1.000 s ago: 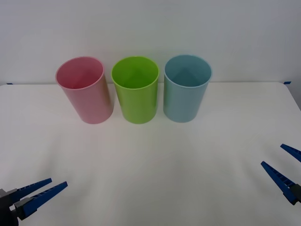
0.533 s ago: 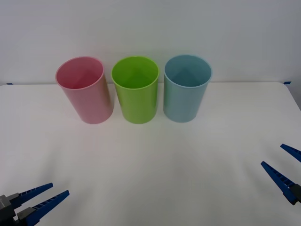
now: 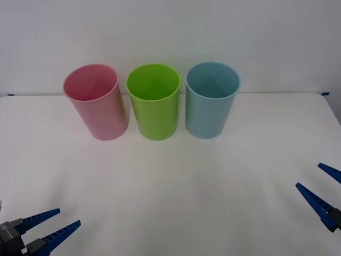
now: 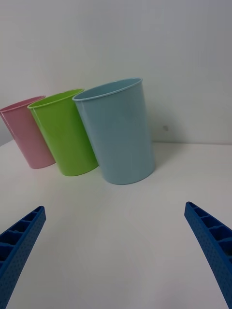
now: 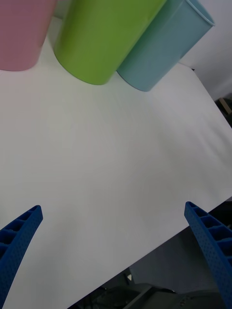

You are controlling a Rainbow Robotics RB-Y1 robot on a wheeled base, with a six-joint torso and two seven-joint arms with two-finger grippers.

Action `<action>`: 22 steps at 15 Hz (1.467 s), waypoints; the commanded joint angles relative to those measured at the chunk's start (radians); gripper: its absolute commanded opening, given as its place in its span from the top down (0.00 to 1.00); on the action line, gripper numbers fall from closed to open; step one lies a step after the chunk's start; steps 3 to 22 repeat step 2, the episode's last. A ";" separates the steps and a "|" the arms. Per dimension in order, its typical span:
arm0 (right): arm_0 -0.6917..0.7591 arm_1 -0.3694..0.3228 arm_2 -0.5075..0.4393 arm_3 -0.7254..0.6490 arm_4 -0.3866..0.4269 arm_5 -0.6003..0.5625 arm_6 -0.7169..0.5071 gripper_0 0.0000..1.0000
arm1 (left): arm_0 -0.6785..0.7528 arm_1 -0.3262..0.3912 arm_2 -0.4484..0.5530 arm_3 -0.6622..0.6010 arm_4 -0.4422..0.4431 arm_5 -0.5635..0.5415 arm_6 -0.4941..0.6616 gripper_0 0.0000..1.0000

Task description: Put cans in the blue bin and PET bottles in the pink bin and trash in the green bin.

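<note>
Three tall bins stand in a row at the back of the white table: the pink bin (image 3: 98, 104) on the left, the green bin (image 3: 154, 104) in the middle, the blue bin (image 3: 212, 101) on the right. They also appear in the right wrist view as pink bin (image 4: 26, 133), green bin (image 4: 65, 133), blue bin (image 4: 121, 133), and in the left wrist view as pink bin (image 5: 21, 34), green bin (image 5: 101, 38), blue bin (image 5: 162, 53). My left gripper (image 3: 61, 218) is open at the near left corner. My right gripper (image 3: 311, 178) is open at the near right edge. No cans, PET bottles or trash are in view.
The white table (image 3: 176, 186) spreads bare between the bins and my grippers. A pale wall rises right behind the bins. In the left wrist view the table's edge (image 5: 159, 241) drops off to a dark floor.
My left gripper has sunk a little lower over the table, its fingers still apart. The right gripper and the bins have not moved.
</note>
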 commanded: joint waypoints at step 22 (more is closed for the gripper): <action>0.000 0.000 0.000 0.000 0.000 0.000 0.000 0.00 | 0.000 0.000 0.000 0.000 0.000 0.000 0.000 0.00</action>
